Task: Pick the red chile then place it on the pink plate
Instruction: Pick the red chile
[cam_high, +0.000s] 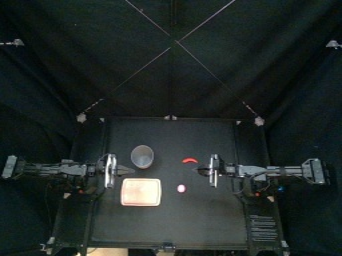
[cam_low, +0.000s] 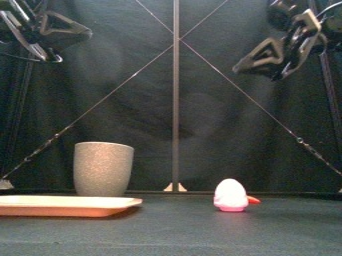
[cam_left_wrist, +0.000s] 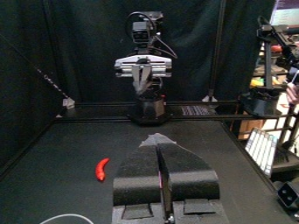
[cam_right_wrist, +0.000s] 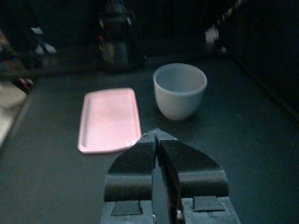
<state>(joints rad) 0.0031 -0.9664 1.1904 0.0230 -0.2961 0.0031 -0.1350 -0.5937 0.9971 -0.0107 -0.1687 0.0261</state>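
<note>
Top view: the red chile (cam_high: 191, 160) lies flat on the black table (cam_high: 201, 215), just right of the frame's centre. It is a small, slim, curved red pod. The left wrist view shows it at lower left as a narrow bent strip.

The chile sits well clear of every table edge, with bare surface on all sides. The grey cup (cam_high: 143, 155) stands to its left, apart. The pink plate (cam_high: 140, 191) lies below and left of it, not touching. A small white-and-pink toy (cam_high: 182, 187) sits below the chile, just beside the plate's right edge.

Left gripper (cam_left_wrist: 156, 140): fingers pressed together, well left of the chile. Right gripper (cam_right_wrist: 158, 134): fingers together, near the chile, just below and right of it. The front view shows both grippers at the upper corners, high above the table, and neither touches the chile.
</note>
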